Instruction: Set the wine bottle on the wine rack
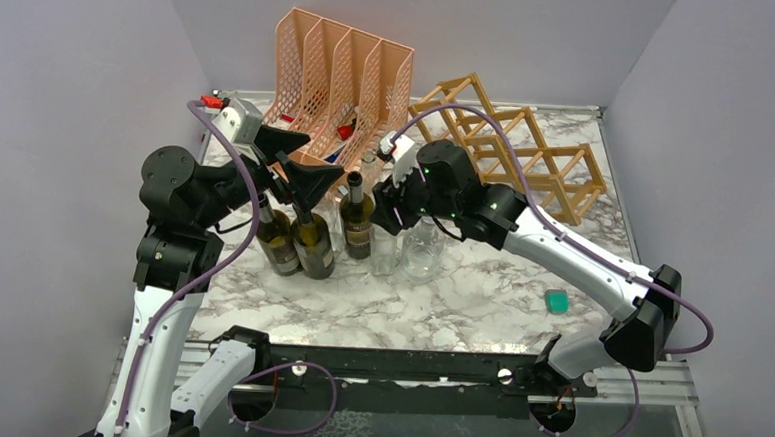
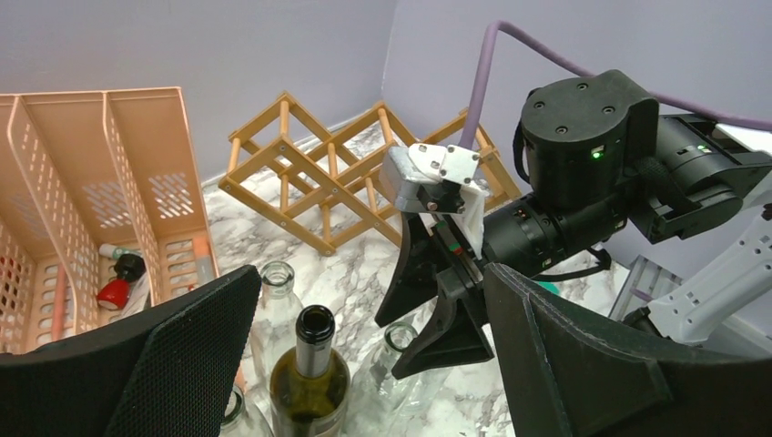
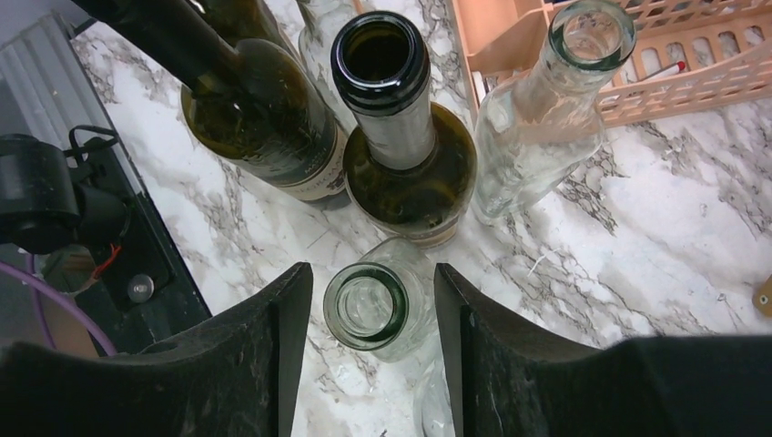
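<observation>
The light wooden wine rack lies at the back right of the marble table. Several bottles stand in a cluster at the middle. My right gripper is open, its fingers on either side of the neck of an upright clear glass bottle, with a small gap on each side. A dark green wine bottle stands just beyond it. My left gripper hangs wide open and empty above the dark bottles.
A peach plastic file organiser stands at the back, behind the bottles, with a red-capped item inside. Another clear bottle stands beside it. A small green object lies at the front right.
</observation>
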Controlling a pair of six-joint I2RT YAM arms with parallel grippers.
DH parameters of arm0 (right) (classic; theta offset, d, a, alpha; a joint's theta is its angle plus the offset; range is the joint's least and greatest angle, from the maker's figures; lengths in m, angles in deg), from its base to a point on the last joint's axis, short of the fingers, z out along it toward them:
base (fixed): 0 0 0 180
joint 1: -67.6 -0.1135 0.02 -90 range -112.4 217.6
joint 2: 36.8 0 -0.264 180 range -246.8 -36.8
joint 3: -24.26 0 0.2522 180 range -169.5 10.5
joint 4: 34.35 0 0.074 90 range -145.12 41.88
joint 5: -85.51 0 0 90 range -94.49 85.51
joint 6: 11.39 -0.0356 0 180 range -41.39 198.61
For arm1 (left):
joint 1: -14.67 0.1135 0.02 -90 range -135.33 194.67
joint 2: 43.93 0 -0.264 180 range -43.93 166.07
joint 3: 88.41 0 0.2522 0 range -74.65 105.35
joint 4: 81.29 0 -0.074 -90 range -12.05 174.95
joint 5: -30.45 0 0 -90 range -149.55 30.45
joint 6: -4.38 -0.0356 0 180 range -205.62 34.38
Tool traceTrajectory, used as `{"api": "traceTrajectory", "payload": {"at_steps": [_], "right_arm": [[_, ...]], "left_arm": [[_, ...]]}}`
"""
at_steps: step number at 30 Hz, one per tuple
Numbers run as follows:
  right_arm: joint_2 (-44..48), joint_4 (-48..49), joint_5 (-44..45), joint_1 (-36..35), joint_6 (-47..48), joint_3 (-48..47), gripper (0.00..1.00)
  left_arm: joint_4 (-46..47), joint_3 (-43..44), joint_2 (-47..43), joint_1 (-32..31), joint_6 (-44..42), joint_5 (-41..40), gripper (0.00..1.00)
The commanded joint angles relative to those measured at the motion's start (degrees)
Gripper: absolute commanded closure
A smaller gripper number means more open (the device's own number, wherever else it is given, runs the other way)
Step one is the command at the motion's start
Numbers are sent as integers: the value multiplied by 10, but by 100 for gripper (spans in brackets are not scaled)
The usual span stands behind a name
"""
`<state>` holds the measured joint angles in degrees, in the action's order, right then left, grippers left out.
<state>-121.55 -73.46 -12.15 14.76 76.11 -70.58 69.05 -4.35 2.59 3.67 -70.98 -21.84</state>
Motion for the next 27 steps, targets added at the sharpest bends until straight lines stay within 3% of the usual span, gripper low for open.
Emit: {"api": "traceTrajectory", "payload": {"at_steps": [1, 7, 13, 18, 22, 27], "right_arm": [[-2, 16, 8, -7, 17, 15, 47], [11, 21, 24, -8, 20, 27, 63], [66, 86, 39, -8, -1, 57, 79], [110, 72, 34, -9, -22, 52, 87], [150, 42, 11, -9, -44, 51, 90], [185, 2, -11, -8, -80, 26, 99]], "left_arm": [[12, -2, 2, -3, 14, 28, 1], [12, -1, 15, -3, 31, 53, 1], [27, -1, 28, -4, 46, 83, 1], [64, -53, 17, -16, 55, 107, 1], [80, -107, -2, -43, 39, 116, 2], [98, -145, 0, -119, -6, 104, 1]]}}
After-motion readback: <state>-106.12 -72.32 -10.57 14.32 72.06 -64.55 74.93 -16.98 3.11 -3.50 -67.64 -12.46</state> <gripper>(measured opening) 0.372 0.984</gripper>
